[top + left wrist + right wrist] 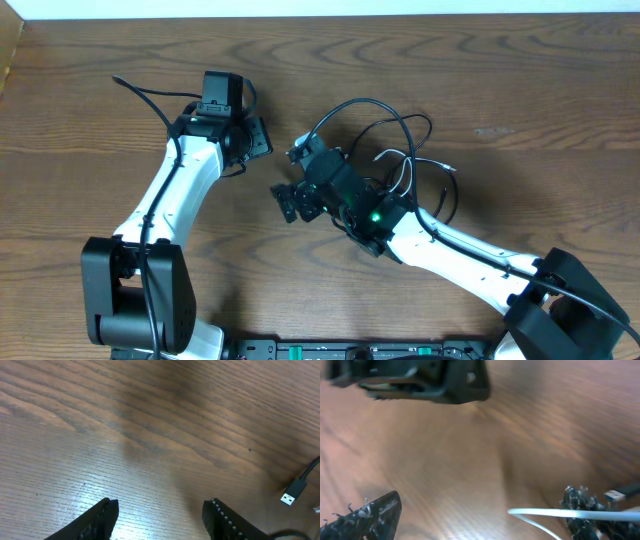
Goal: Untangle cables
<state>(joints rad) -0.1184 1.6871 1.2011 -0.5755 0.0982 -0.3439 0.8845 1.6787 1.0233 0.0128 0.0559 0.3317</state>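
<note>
Right hand gapes (fingers wide); white cable crosses one finger.

The overhead camera looks straight down from well above the table, with both arms entering from the bottom edge of the frame. Each wrist camera sits low and close over the wood, looking forward past its own fingers: the left gripper along the bottom edge, the right gripper sharp in the lower corners. Both wrist views catch a black plug at the right edge.
</note>
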